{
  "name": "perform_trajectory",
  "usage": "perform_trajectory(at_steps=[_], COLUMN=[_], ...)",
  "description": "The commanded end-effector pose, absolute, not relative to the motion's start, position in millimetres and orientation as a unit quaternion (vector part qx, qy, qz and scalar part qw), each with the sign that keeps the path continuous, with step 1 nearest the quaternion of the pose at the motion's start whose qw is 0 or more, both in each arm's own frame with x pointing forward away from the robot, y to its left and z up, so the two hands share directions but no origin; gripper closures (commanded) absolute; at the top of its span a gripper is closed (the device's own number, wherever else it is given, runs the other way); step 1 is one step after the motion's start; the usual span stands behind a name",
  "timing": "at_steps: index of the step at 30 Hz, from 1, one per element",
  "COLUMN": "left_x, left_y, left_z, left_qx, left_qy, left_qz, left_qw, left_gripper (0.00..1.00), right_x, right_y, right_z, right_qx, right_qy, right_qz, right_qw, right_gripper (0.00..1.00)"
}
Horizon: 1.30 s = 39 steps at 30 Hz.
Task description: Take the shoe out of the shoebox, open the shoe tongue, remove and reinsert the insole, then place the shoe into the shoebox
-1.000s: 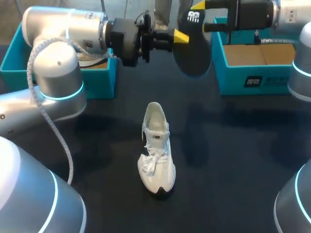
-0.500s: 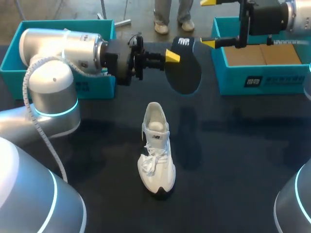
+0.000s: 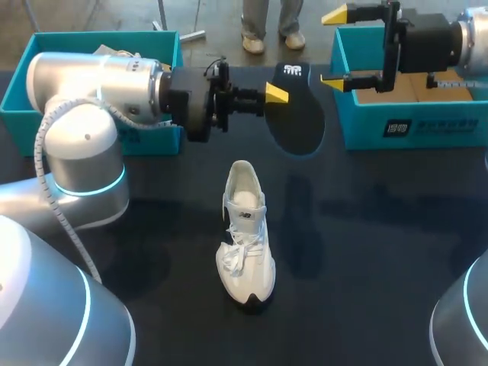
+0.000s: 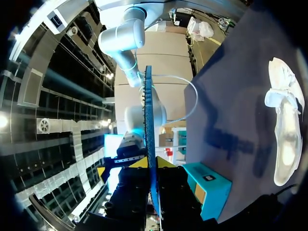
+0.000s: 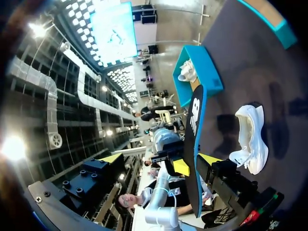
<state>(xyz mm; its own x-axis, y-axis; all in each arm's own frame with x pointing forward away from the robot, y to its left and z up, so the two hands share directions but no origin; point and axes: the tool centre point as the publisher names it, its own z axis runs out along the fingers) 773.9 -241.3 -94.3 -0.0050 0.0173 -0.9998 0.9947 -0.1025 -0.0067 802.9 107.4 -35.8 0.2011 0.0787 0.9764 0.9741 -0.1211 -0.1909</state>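
A white shoe [image 3: 245, 232] stands upright on the dark table, heel toward the back. Above and behind it the dark insole [image 3: 297, 114] hangs in the air on edge, my left gripper [image 3: 277, 93] shut on its side. In the left wrist view the insole [image 4: 148, 130] shows edge-on between the left gripper [image 4: 151, 163]'s tips, with the shoe [image 4: 284, 130] off to one side. My right gripper [image 3: 335, 47] is open just right of the insole, over the right shoebox's [image 3: 404, 130] near corner. From the right wrist, the insole [image 5: 192, 139] stands between the wide-apart tips of the right gripper [image 5: 161, 159], untouched by them.
A second teal shoebox [image 3: 30, 69] sits at the back left behind my left arm; the right wrist view shows a white shoe [image 5: 185, 71] inside it. The right box holds brown cardboard [image 3: 427, 85]. Dark tabletop [image 3: 366, 252] lies around the shoe.
My right gripper opened, let go of the insole and drew back to the right. My left arm, still gripping the insole, lowered it slightly toward the table.
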Motion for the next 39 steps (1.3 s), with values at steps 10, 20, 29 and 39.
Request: perform_trajectory(at_steps=[10, 20, 29, 39], left_x=[773, 773, 773, 776], left_y=[-241, -241, -241, -232], left_z=[-95, -95, -95, -95], left_qx=[0.528, 0.528, 0.528, 0.536], left_qy=[0.479, 0.479, 0.479, 0.463], left_qz=[-0.521, -0.521, -0.521, -0.53], left_qw=[0.468, 0.468, 0.468, 0.465], left_gripper=[1.0, 1.0, 1.0, 1.0], right_x=[779, 779, 779, 765], right_y=[112, 112, 112, 92], right_z=[-29, -29, -29, -36], right_qx=[-0.551, -0.551, -0.551, -0.549], right_qy=[-0.498, -0.498, -0.498, -0.517], right_qz=[-0.475, -0.475, -0.475, -0.463], right_qw=[0.473, 0.473, 0.473, 0.465], right_gripper=[0.0, 0.0, 0.0, 0.0])
